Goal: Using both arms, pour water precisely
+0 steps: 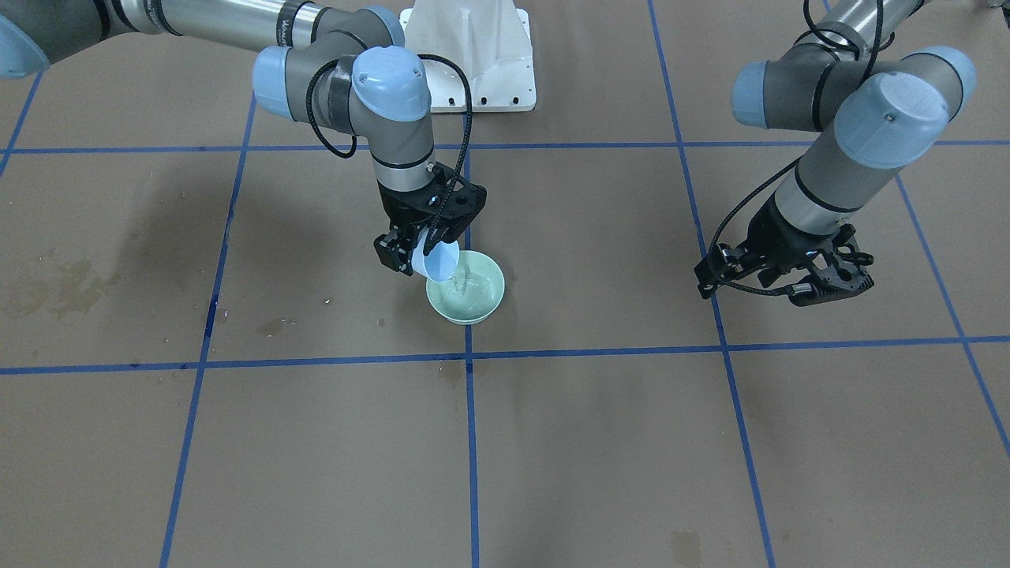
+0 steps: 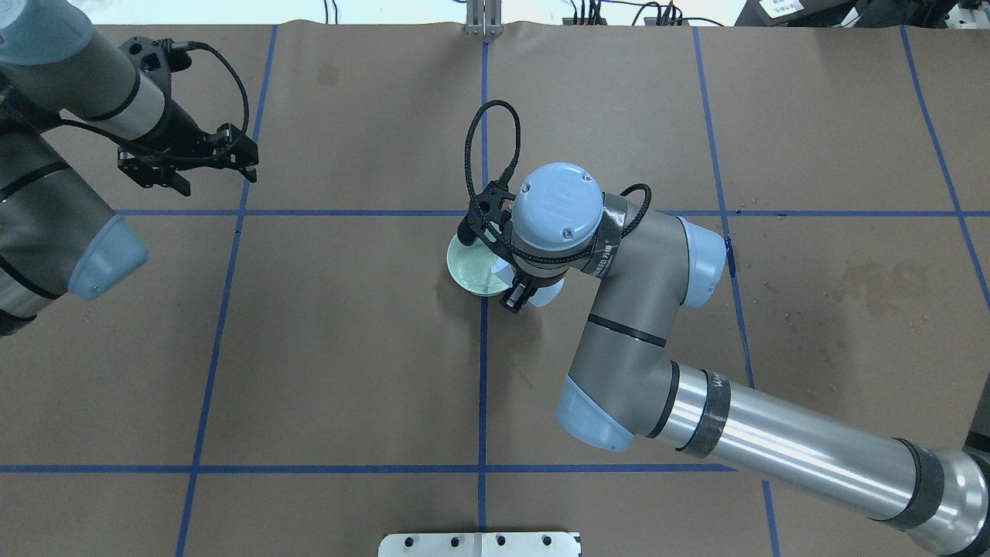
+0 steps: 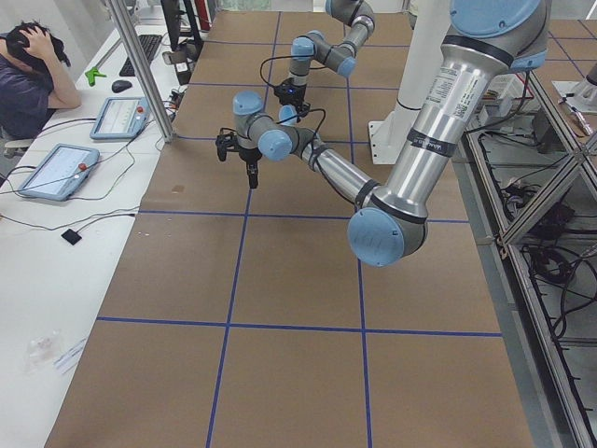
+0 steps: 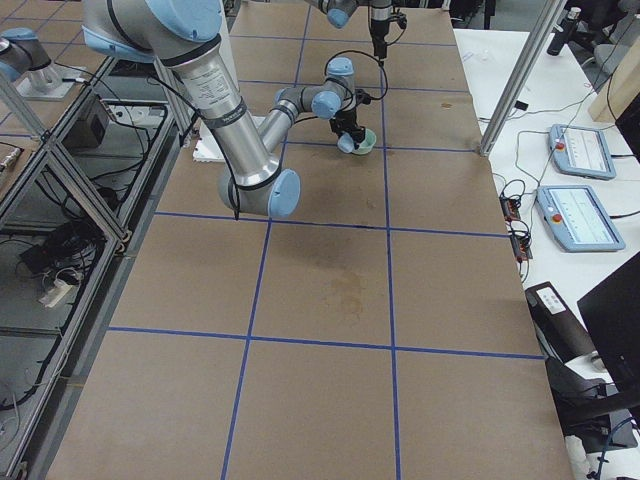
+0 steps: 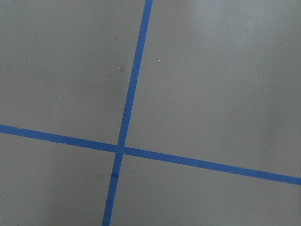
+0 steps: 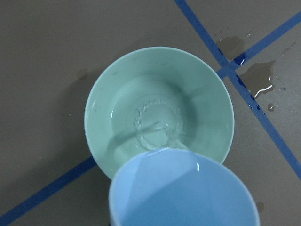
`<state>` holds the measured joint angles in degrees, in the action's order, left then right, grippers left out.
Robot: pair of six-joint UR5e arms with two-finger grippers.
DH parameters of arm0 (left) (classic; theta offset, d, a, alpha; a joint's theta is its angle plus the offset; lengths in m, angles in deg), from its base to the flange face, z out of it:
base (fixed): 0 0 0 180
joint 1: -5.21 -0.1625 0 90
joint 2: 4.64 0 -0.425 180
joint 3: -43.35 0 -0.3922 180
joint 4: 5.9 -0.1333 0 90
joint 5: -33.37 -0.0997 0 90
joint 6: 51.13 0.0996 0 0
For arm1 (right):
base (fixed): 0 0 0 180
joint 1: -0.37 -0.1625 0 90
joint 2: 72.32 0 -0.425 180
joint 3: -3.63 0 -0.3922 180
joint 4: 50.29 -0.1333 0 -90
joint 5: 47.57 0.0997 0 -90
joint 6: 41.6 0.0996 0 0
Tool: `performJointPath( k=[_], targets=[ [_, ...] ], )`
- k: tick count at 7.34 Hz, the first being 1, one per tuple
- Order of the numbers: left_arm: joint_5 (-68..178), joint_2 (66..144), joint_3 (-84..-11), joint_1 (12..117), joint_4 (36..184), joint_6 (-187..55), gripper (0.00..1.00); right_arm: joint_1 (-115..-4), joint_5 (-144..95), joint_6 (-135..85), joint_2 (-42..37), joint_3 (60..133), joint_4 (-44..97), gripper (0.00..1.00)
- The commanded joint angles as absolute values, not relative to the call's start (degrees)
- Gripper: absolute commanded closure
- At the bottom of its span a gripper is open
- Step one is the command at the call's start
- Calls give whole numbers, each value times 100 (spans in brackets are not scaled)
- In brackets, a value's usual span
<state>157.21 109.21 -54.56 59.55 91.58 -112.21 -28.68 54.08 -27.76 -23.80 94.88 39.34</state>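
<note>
My right gripper (image 1: 426, 248) is shut on a light blue cup (image 1: 436, 260) and holds it tipped over the rim of a pale green bowl (image 1: 473, 298). In the right wrist view the cup (image 6: 183, 193) fills the lower edge, and clear water (image 6: 157, 127) runs from its lip and ripples in the bottom of the bowl (image 6: 141, 80). From overhead the bowl (image 2: 470, 267) lies on the middle blue line, half hidden under my right wrist. My left gripper (image 1: 828, 288) hangs open and empty above bare table far off to the side, and also shows overhead (image 2: 189, 166).
Blue tape lines (image 5: 127, 103) grid the brown table. Small wet puddles (image 6: 256, 77) lie next to the bowl, and dried stains (image 2: 874, 282) mark the paper. The white pedestal base (image 1: 473, 55) stands behind the bowl. An operator (image 3: 33, 70) sits beyond the table's side.
</note>
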Motion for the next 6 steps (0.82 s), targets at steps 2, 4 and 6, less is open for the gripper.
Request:
performJointPath(
  k=[2,4,6],
  targets=[
    [15730,10857,-5456,5962,9174,-11221,0,-2872,5420,-2806,-2705,9398,4515,100],
    [15730,10848,-5456,5962,9174,-11221,0,-2872,5412,-2876,-2784,9390,4699,100],
    [15730,10848,-5456,5962,9166,-11221,0,-2872,5403,-2964,-2943,9390,5008,100]
  ],
)
